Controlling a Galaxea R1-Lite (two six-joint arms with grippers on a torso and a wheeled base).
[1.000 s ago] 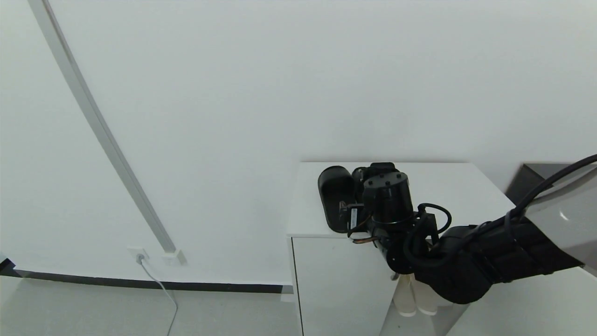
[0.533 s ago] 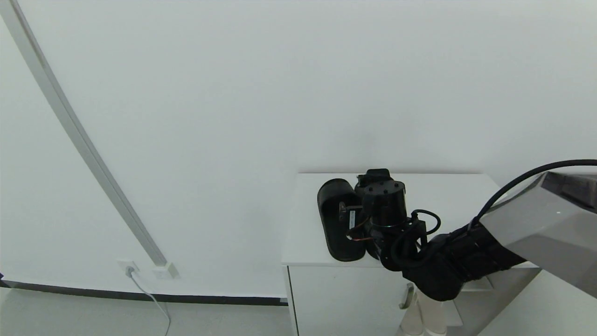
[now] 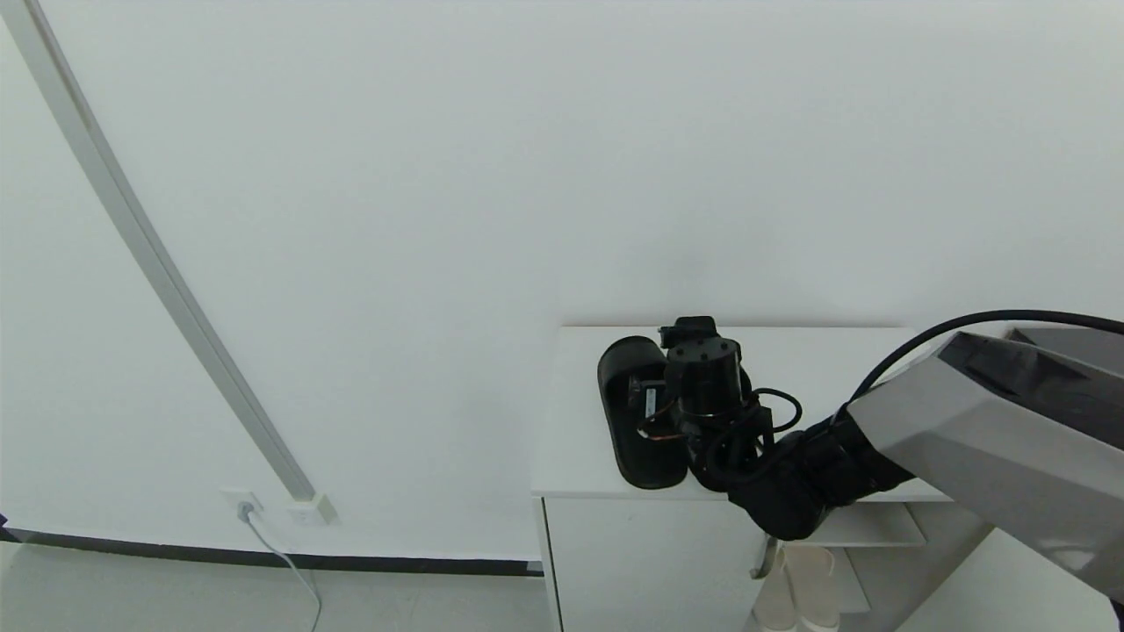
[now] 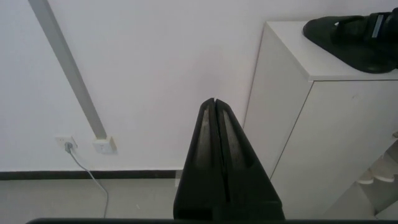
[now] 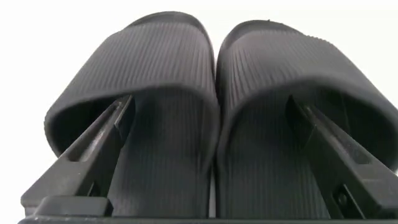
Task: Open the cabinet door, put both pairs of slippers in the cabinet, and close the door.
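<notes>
Right gripper [image 5: 210,106] is spread wide, one finger tucked under each strap of the black slippers [image 5: 186,68], which sit side by side on top of the cabinet [image 3: 834,351]. Left gripper [image 4: 215,106] is pressed together, off to the cabinet's left, apart from it. Lower down the cabinet is open: white slippers [image 3: 797,592] stand under a shelf [image 3: 869,527], cut off at the frame edge. In the head view the right arm hides most of one black slipper.

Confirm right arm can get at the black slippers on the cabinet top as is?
Probably yes. The right gripper is open, with one finger under each strap of the black slippers on the cabinet top. Nothing visible blocks it.
</notes>
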